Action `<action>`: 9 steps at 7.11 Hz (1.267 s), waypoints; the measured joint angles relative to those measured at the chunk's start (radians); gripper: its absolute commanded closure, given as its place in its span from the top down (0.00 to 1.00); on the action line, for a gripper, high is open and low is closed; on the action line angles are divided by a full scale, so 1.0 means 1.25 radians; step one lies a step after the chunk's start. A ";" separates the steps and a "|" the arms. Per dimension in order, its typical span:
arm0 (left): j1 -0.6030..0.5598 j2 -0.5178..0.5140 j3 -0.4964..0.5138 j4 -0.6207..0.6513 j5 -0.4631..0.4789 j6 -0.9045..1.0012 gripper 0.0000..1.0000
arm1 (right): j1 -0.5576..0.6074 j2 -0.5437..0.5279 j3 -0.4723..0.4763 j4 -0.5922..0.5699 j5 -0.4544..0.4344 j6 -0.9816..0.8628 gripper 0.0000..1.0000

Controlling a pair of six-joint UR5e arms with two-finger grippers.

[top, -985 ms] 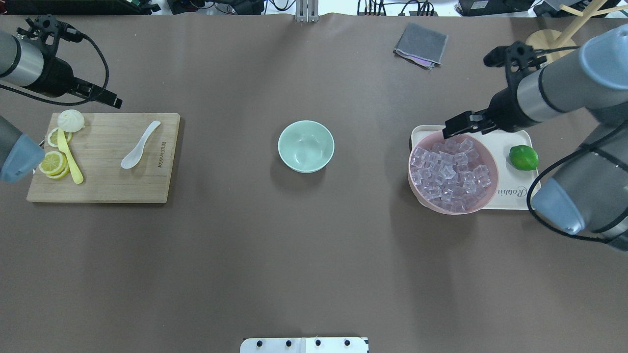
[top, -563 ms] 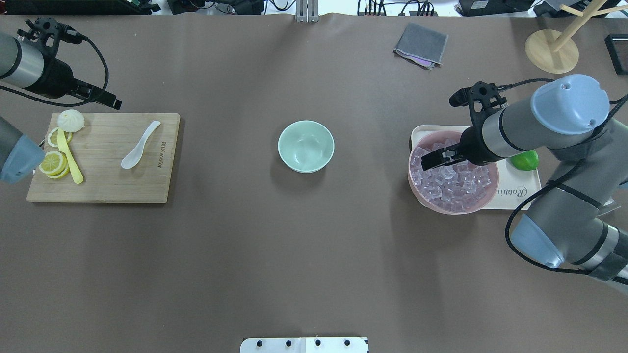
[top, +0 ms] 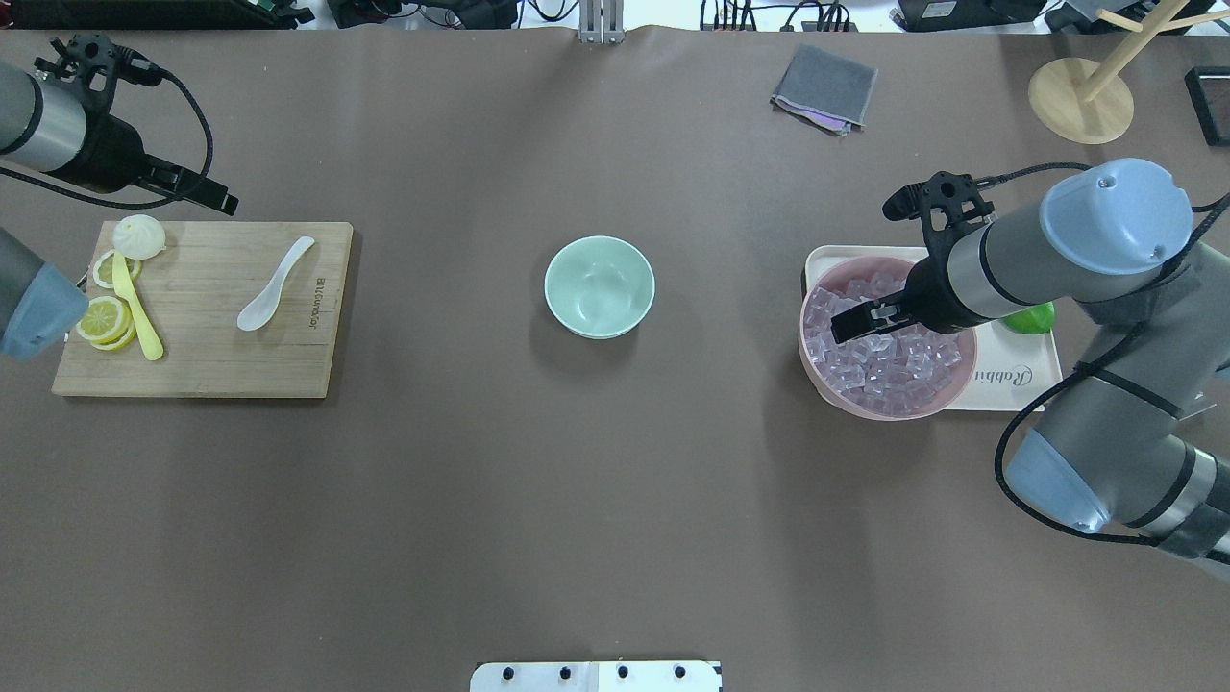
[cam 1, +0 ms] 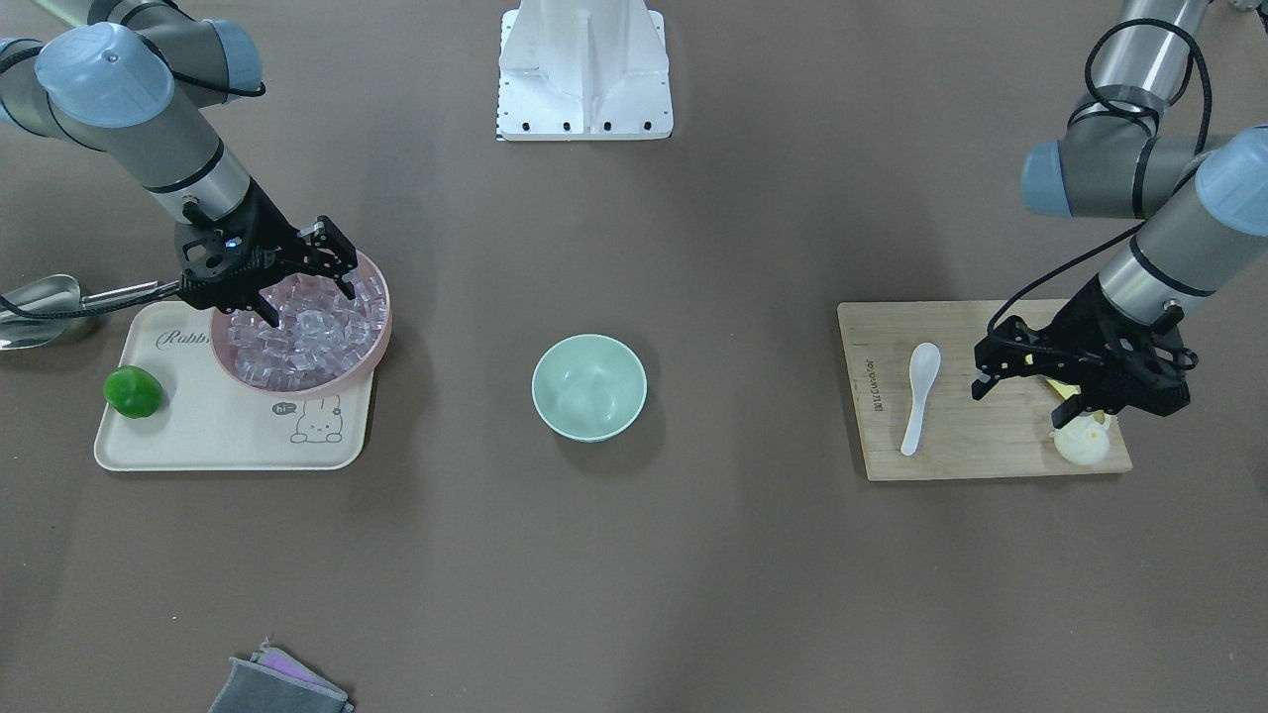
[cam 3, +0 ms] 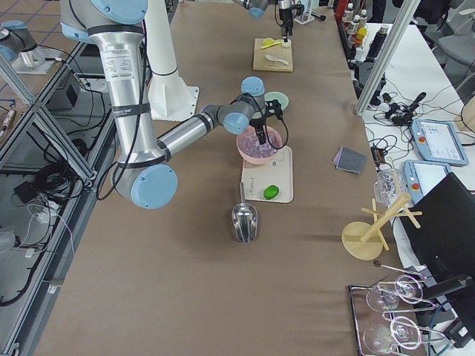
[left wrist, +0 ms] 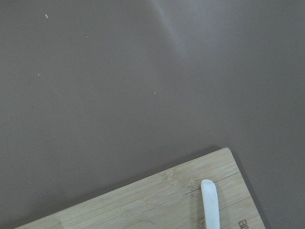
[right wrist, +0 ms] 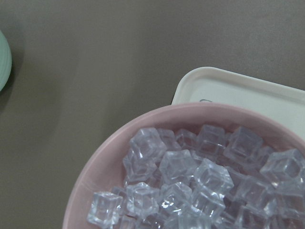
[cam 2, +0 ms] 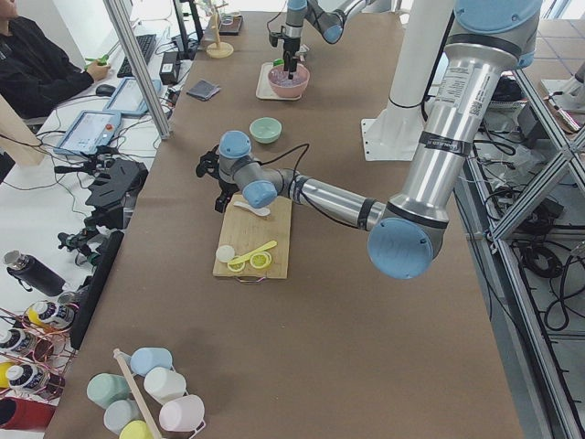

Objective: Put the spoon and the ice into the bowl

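Observation:
The white spoon (top: 274, 285) lies on a wooden cutting board (top: 211, 356), bowl end toward me. It also shows in the front view (cam 1: 919, 396). The mint-green bowl (top: 600, 286) stands at the table's middle with nothing in it. Many clear ice cubes (top: 884, 356) fill a pink bowl (cam 1: 381, 342). My right gripper (cam 1: 305, 297) is open, its fingers spread low over the ice. I cannot tell if they touch a cube. My left gripper (cam 1: 1025, 396) is open and hangs over the board, between the spoon and the lemon end.
On the board lie lemon slices (top: 104, 320), a yellow utensil (top: 135, 312) and a white bun (top: 139, 235). The pink bowl stands on a cream tray (cam 1: 198, 436) with a lime (cam 1: 133, 391). A metal scoop (cam 1: 40, 297), grey cloth (top: 824, 86) and wooden stand (top: 1080, 101) lie farther out.
My right arm has swung in and down. Its gripper went from the pink bowl's far rim to low over the ice. My left arm has barely moved.

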 measured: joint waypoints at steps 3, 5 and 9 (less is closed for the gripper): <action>0.000 0.000 0.002 -0.001 -0.001 0.000 0.98 | -0.007 0.001 -0.021 0.000 -0.003 0.000 0.93; 0.000 0.000 0.002 -0.001 -0.001 0.000 0.98 | -0.013 0.001 -0.029 0.000 -0.005 0.006 0.63; 0.000 -0.001 0.002 -0.001 -0.001 0.000 0.98 | -0.015 0.002 -0.027 0.000 -0.002 0.008 0.00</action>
